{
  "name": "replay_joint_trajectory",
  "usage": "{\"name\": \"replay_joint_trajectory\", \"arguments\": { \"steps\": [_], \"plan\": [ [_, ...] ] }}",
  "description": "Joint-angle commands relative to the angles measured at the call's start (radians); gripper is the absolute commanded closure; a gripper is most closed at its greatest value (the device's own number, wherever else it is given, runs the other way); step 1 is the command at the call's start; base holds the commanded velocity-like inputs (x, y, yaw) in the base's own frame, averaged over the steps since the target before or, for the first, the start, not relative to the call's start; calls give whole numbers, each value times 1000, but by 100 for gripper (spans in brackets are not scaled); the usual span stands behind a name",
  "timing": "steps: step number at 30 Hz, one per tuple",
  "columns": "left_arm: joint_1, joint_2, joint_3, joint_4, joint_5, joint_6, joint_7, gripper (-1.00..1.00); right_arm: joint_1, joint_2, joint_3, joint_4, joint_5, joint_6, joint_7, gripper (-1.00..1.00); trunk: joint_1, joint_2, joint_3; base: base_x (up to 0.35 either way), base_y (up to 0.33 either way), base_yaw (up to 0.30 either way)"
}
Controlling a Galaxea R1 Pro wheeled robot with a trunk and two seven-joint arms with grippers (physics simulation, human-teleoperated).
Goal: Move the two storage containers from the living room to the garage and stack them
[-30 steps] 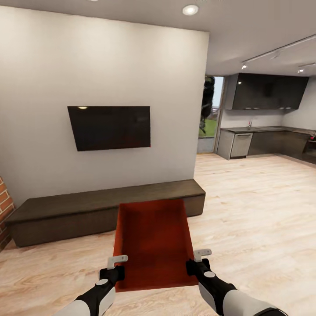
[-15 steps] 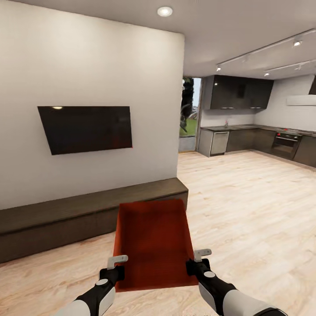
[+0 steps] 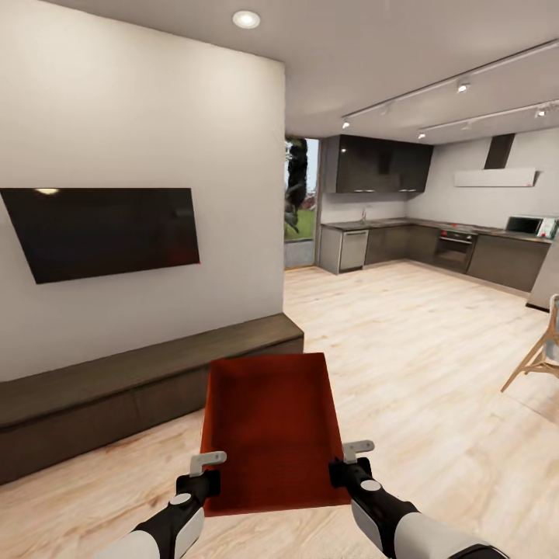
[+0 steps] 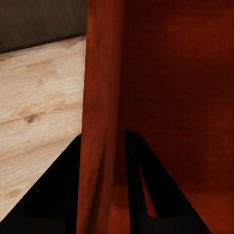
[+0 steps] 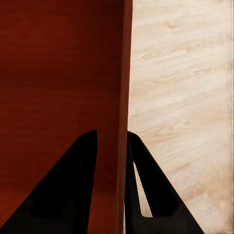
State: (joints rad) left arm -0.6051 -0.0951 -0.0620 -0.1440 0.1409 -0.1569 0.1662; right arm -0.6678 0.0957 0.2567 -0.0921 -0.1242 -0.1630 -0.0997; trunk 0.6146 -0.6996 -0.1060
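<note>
Red-orange storage container (image 3: 272, 427) held level over light wood-plank floor (image 3: 435, 373), left gripper (image 4: 103, 183) clamped across its left wall, right gripper (image 5: 111, 183) clamped across its right wall; dark low cabinet (image 3: 116, 388) and wall TV (image 3: 101, 229) beyond

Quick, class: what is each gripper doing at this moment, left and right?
Left gripper: shut on the left wall of the red-orange storage container.
Right gripper: shut on the same container's right wall.
</note>
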Motion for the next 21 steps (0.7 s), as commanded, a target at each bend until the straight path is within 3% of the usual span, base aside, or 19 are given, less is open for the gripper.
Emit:
{"name": "replay_joint_trajectory", "arguments": {
  "steps": [1,21],
  "plan": [
    [-1,0,65,3,56,-4,33,100,-1,1,-62,-77,0,-8,2,100,0,-1,-2,0,0,-281],
    [-1,0,65,3,56,-4,33,100,-1,1,-62,-77,0,-9,2,100,0,-1,-2,0,0,-281]
  ]
}}
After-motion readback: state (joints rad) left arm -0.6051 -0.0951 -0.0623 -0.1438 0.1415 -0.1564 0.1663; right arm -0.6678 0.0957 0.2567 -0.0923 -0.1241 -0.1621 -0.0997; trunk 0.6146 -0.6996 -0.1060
